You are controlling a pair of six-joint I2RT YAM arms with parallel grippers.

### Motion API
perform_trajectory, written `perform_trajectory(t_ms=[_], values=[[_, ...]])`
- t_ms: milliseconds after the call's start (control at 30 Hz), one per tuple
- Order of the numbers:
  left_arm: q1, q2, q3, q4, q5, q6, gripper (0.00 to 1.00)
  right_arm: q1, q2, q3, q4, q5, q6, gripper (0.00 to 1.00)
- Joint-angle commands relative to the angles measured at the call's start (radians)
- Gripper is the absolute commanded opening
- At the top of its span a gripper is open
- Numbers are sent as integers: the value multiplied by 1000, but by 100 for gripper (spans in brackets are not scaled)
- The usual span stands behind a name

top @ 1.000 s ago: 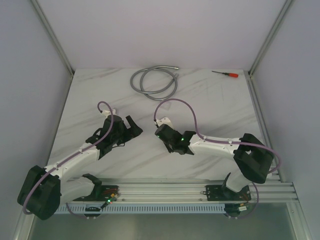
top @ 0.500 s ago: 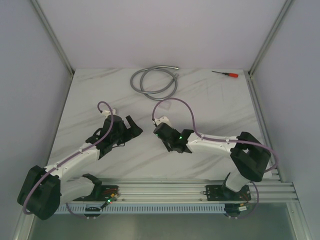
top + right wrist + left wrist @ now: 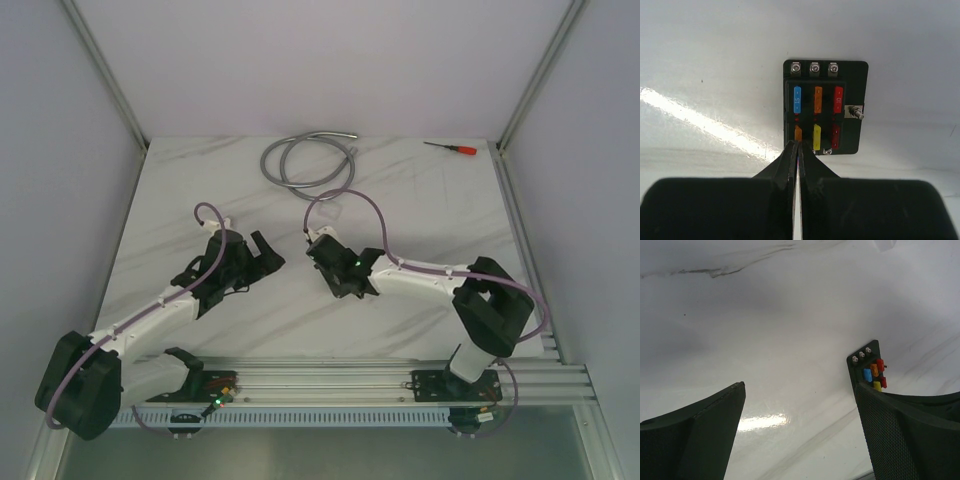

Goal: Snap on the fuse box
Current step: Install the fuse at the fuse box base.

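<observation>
**Right fingers pinched shut at the fuse box's near edge, with nothing bracing it**

The fuse box (image 3: 825, 107) lies flat on the table (image 3: 715, 60), between my two arms. My right gripper (image 3: 798, 146) is clenched on nothing, and its joined tips meet the box's near edge by the lower orange fuse. My left gripper (image 3: 800, 390) is spread wide and empty, with the box just beyond its right finger.

My worry is sliding. The tabletop is glossy, marble-patterned and throws glare, and the box is a light, hard black plastic square that nothing holds. A push from the narrow tips could skate it away or spin it. If I press off-centre, the tips could land on a fuse instead of the housing and tilt the box.

The fuses (image 3: 817, 100) are small coloured translucent blades in two rows of three. Three metal screws (image 3: 814, 66) line the far edge and a stud (image 3: 855, 112) juts from one side, so snagging is possible.
</observation>
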Motion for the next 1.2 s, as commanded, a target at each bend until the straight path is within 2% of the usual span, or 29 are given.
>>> perform_trajectory(t_ms=[0, 333, 600, 867, 1033, 1167], values=[[13, -10, 12, -13, 10, -2, 100, -27, 74, -84, -168, -125, 21, 0], [14, -26, 4, -16, 9, -3, 100, -41, 225, -2, -233, -172, 13, 0], [24, -22, -2, -17, 12, -3, 100, -48, 190, -39, -263, -141, 38, 0], [26, -43, -10, -17, 11, 0, 100, -65, 243, -24, -262, -134, 24, 0], [28, -44, -7, -19, 15, -1, 100, -61, 126, 9, -207, -216, 7, 0], [29, -45, -2, -21, 17, 3, 100, -62, 23, 59, -196, -208, 1, 13]])
